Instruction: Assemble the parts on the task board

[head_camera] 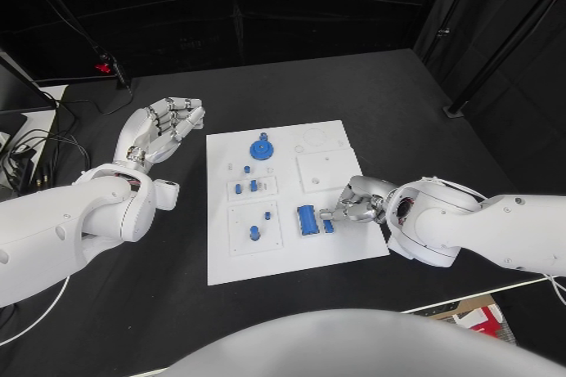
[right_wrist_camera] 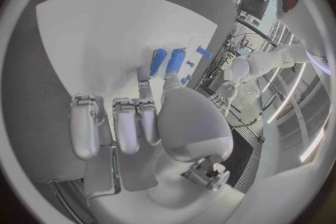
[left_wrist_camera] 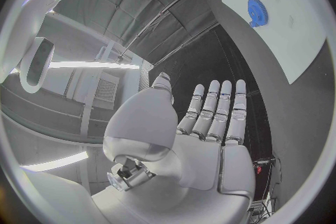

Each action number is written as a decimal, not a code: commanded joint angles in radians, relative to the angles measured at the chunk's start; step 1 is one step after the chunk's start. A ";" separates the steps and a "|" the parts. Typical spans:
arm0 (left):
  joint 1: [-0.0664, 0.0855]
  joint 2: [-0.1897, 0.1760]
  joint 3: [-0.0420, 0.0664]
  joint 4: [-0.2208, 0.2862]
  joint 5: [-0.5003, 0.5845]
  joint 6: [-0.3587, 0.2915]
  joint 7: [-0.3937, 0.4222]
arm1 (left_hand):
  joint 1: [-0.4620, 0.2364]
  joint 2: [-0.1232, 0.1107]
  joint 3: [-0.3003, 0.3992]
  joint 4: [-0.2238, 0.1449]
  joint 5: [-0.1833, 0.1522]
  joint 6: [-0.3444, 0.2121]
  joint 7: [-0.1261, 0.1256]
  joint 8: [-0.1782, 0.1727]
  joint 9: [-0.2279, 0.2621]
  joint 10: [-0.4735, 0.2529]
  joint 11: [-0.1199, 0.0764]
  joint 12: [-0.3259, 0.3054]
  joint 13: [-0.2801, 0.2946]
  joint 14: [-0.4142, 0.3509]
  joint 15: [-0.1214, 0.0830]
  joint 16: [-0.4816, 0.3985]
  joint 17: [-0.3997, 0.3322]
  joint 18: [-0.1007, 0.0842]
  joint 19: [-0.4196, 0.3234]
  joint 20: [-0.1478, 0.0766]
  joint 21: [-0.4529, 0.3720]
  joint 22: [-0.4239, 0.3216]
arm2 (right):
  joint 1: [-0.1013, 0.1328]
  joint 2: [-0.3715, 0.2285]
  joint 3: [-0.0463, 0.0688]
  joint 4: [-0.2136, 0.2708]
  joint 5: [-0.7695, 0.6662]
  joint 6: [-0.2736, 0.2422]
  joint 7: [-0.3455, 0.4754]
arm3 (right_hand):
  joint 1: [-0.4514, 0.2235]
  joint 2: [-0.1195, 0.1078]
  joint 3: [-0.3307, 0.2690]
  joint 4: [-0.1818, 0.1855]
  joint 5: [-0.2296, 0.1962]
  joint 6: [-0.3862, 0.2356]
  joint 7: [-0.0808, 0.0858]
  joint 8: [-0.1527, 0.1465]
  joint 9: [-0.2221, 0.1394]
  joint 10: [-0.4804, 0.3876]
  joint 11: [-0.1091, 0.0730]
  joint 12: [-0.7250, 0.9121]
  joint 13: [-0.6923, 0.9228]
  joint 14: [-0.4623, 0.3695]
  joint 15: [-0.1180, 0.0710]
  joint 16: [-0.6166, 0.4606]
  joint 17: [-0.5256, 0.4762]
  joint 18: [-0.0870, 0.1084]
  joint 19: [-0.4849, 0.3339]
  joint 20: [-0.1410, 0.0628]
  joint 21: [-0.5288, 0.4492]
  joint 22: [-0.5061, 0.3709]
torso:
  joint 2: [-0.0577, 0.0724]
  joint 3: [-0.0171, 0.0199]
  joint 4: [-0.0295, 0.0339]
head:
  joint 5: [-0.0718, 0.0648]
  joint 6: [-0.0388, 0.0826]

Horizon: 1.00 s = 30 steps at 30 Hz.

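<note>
Right hand (head_camera: 357, 204) reaches over the task board (head_camera: 336, 254), pinching a blue part (head_camera: 307, 220); left hand (head_camera: 165, 125) lies flat beside it, fingers straight.

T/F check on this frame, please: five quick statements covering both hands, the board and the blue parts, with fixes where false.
1. The left hand holds nothing, fingers extended, off the board's left edge. True.
2. The right hand is over the bare table, away from the task board. False: it is over the board's right side, with a finger and thumb at the long blue part.
3. The blue gear lies in the board's far half. True.
4. The left hand grips the blue gear. False: the gear lies on the board, apart from that hand.
5. Small blue pegs stand in a recessed square between the gear and the board's near end. True.
</note>
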<state>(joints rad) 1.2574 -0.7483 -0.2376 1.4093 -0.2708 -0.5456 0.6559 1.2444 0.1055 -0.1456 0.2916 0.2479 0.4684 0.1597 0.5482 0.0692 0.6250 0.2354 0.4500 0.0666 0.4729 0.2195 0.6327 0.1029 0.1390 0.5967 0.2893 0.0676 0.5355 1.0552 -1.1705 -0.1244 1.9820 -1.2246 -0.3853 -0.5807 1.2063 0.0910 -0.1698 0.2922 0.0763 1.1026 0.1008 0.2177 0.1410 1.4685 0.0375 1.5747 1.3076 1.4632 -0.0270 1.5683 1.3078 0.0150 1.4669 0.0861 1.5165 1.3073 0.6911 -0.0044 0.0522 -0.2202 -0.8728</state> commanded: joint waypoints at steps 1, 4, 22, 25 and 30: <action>0.001 -0.001 0.001 0.001 0.001 0.008 0.005 | -0.001 0.010 -0.008 0.000 0.007 -0.007 0.117 0.006 -0.001 -0.005 -0.001 0.006 -0.001 -0.007 -0.003 0.006 -0.002 -0.003 0.007 -0.001 0.004 -0.001 | 0.001 -0.018 0.000 0.011 0.008 -0.030 0.060 | -0.014 -0.007 -0.018 -0.001 -0.023 0.013 -0.003 0.012 0.007 0.102 -0.004 -0.004 0.263 0.108 -0.007 0.002 0.263 0.002 0.070 -0.009 -0.006 0.241 | 0.000 -0.0004 -0.0021 | 0.002 0.000; 0.001 -0.002 0.001 0.001 0.001 0.008 0.004 | -0.001 0.010 -0.008 0.000 0.007 -0.007 0.117 0.006 -0.001 -0.005 -0.001 0.006 -0.001 -0.007 -0.003 0.006 -0.002 -0.003 0.007 -0.001 0.004 -0.001 | 0.000 -0.041 0.000 0.020 0.035 -0.008 0.085 | -0.003 -0.029 -0.038 -0.005 -0.028 0.023 -0.008 0.024 0.016 0.102 -0.009 -0.004 0.263 0.108 -0.013 0.002 0.263 0.002 0.069 -0.013 -0.007 0.240 | 0.000 0.0001 -0.0017 | -0.001 0.000; 0.000 -0.001 0.001 -0.001 0.001 0.009 0.003 | 0.002 0.013 -0.009 -0.001 0.011 -0.009 0.117 0.007 -0.002 -0.006 -0.001 0.008 -0.002 -0.008 -0.003 0.008 -0.004 -0.003 0.007 -0.001 0.004 -0.003 | -0.001 -0.038 -0.001 0.019 0.062 0.086 0.096 | 0.025 -0.079 -0.055 -0.001 -0.029 0.049 -0.027 0.060 0.048 0.102 -0.026 -0.004 0.263 0.108 -0.029 0.002 0.263 0.003 0.067 -0.029 -0.010 0.240 | 0.001 -0.0003 0.0011 | -0.010 0.000; 0.000 -0.001 0.001 -0.001 0.001 0.009 0.004 | 0.002 0.013 -0.009 -0.001 0.011 -0.009 0.117 0.007 -0.002 -0.006 -0.001 0.008 -0.002 -0.008 -0.003 0.008 -0.004 -0.003 0.007 -0.001 0.004 -0.003 | -0.001 -0.031 -0.001 0.012 0.052 0.087 0.078 | 0.048 -0.062 -0.044 -0.005 -0.029 0.050 -0.031 0.065 0.054 0.102 -0.031 -0.004 0.263 0.108 -0.033 0.002 0.263 0.003 0.068 -0.033 -0.009 0.240 | 0.001 -0.0003 0.0006 | -0.008 0.000; 0.000 0.000 0.001 -0.001 0.001 0.010 0.004 | 0.002 0.013 -0.009 -0.001 0.011 -0.009 0.117 0.007 -0.002 -0.006 -0.001 0.008 -0.002 -0.008 -0.003 0.008 -0.004 -0.003 0.007 -0.001 0.004 -0.003 | -0.001 -0.019 -0.001 0.002 0.030 0.095 0.051 | 0.093 -0.049 -0.036 -0.011 -0.029 0.047 -0.034 0.071 0.064 0.102 -0.033 -0.004 0.263 0.108 -0.036 0.002 0.263 0.003 0.067 -0.037 -0.010 0.239 | 0.000 0.0005 0.0026 | -0.009 0.000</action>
<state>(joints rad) 1.2560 -0.7491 -0.2376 1.4075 -0.2708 -0.5434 0.6543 1.2484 0.1095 -0.1480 0.2893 0.2516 0.4684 0.1597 0.5482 0.0693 0.6250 0.2354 0.4540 0.0666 0.4703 0.2169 0.6366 0.0999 0.1390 0.5967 0.2893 0.0676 0.5343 1.0535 -1.1921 -0.1251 1.9848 -1.1759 -0.3147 -0.5060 1.2876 0.0429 -0.2091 0.2823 0.0520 1.1456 0.0715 0.2841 0.2035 1.4650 0.0122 1.5747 1.3077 1.4633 -0.0558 1.5683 1.3076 0.0150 1.4669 0.0572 1.5129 1.3073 0.6921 -0.0042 0.0532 -0.2281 -0.8728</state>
